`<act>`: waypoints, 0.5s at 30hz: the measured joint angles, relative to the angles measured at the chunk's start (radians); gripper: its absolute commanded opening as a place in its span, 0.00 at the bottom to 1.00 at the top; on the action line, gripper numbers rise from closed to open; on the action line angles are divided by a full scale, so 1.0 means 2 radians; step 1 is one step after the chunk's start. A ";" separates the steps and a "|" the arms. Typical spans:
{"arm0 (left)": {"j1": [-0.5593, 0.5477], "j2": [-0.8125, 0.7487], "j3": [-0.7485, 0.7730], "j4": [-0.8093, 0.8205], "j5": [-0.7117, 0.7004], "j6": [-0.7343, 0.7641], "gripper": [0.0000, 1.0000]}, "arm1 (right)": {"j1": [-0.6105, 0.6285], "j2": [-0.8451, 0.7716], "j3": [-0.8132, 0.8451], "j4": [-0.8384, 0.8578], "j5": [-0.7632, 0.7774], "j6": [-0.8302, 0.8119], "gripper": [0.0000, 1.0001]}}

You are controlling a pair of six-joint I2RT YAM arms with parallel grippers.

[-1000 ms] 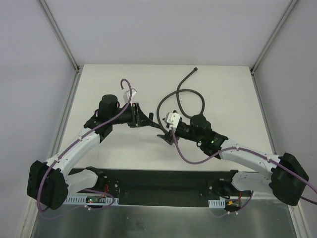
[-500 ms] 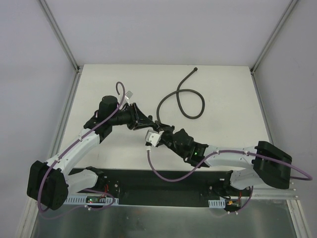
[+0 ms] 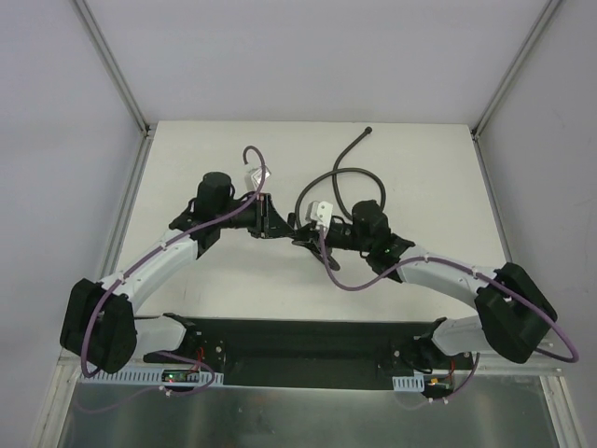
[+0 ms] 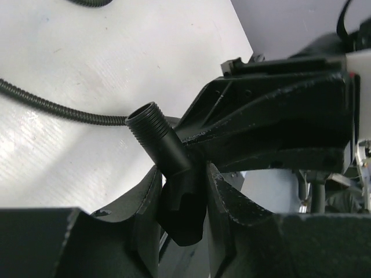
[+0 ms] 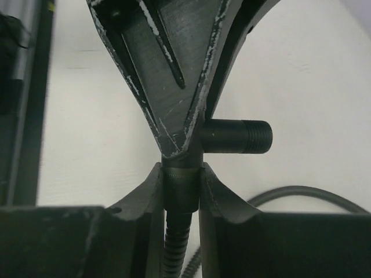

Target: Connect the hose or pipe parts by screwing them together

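From above, your left gripper [image 3: 277,222] and right gripper [image 3: 300,233] meet tip to tip, with the hose [image 3: 347,149] looping away beyond the right jaws.

On the left wrist camera, your jaws are clamped on the black T-fitting [image 4: 174,168], its threaded end jutting past the tips.

On the right wrist camera, your jaws are pinched on the hose's end collar, which touches the T-fitting just ahead.

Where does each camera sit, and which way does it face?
Top: above and behind, looking down on the table; left arm, right arm show.
Left wrist: on that arm, looking past its fingers at the gripped fitting.
Right wrist: on that arm, looking past its fingers at the gripped hose end.
Both wrist views share the fitting.
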 measured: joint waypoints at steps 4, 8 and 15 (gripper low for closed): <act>-0.001 0.022 0.007 0.001 0.036 0.048 0.00 | -0.047 0.033 0.017 -0.002 -0.129 0.073 0.01; -0.001 0.030 0.006 -0.008 0.048 0.079 0.00 | -0.067 0.064 0.028 -0.001 -0.192 0.126 0.27; -0.001 0.022 0.000 -0.017 0.039 0.106 0.00 | -0.076 0.020 0.005 -0.001 -0.163 0.157 0.85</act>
